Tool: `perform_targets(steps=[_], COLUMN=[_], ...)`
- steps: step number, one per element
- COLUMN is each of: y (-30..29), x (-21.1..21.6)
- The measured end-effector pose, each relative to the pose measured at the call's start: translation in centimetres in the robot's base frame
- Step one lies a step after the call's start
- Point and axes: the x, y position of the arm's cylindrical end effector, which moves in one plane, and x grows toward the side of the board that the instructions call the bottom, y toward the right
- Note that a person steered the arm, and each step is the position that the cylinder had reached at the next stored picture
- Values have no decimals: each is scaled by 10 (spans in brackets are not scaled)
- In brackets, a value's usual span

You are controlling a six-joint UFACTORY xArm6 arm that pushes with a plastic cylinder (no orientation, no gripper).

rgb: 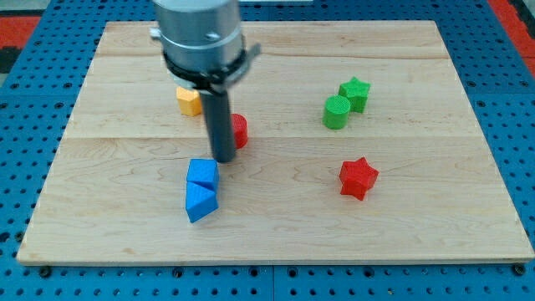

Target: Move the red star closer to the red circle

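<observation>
The red star [359, 177] lies on the wooden board at the view's right of centre. The red circle [240, 130] sits left of centre, partly hidden behind my rod. My tip [223, 157] rests on the board just left of and below the red circle, close to or touching it, and just above the blue blocks. The red star is far to the right of my tip.
Two blue blocks [201, 174] [200, 201] sit together below my tip. A yellow block [190, 100] is half hidden behind the arm at upper left. A green circle [336, 112] and green star [355, 92] touch at upper right. The board's edge [267, 257] is near the bottom.
</observation>
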Motion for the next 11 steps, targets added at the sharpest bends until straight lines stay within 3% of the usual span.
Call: perform_targets(steps=[2, 3, 5, 6, 7, 8, 10, 11], y=[-13, -14, 191, 219, 152, 91, 135, 128], x=[-67, -66, -18, 57, 41, -6, -16, -27])
